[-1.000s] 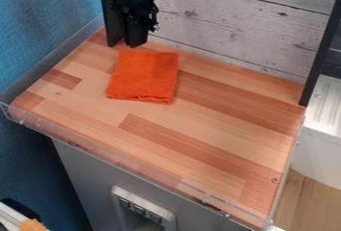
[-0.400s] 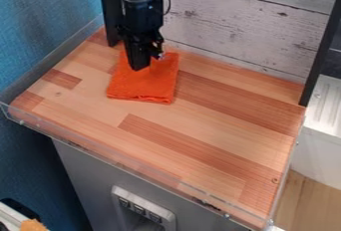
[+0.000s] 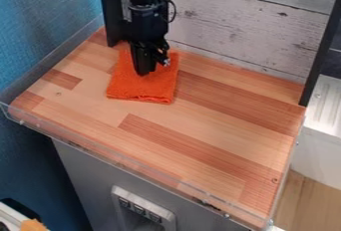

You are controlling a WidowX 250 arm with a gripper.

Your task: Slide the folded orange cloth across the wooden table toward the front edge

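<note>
"What do we see that is new?"

"We see the robot arm (image 3: 148,18) has come down. It was up by the top edge a moment ago, and the claw (image 3: 148,69) hung behind the orange cloth (image 3: 138,88). Now the claw is over the back part of the cloth."

"Did it go down fast?"

"We saw a big move first, then just a small one, a bit lower and a bit nearer to us."

"Is the claw wide or narrow?"

"We cannot tell. We also cannot tell if its low end touches the cloth or hangs just over it."

"Where is the cloth?"

"It lies flat on the wooden top (image 3: 200,120), near the back and to the left as we look. It looks folded. The part we can see has the same shape and the same spot as before, so we think it has not been pulled or picked up."

"So what does the change mean?"

"We think the claw is done getting to the cloth, or very close to done. The cloth itself has not been worked on yet, as far as we can see."

"What else is near?"

"A dark post (image 3: 111,13) stands close by the arm, and pale boards (image 3: 233,21) are at the back. A clear rim (image 3: 120,158) runs along the front."
</note>
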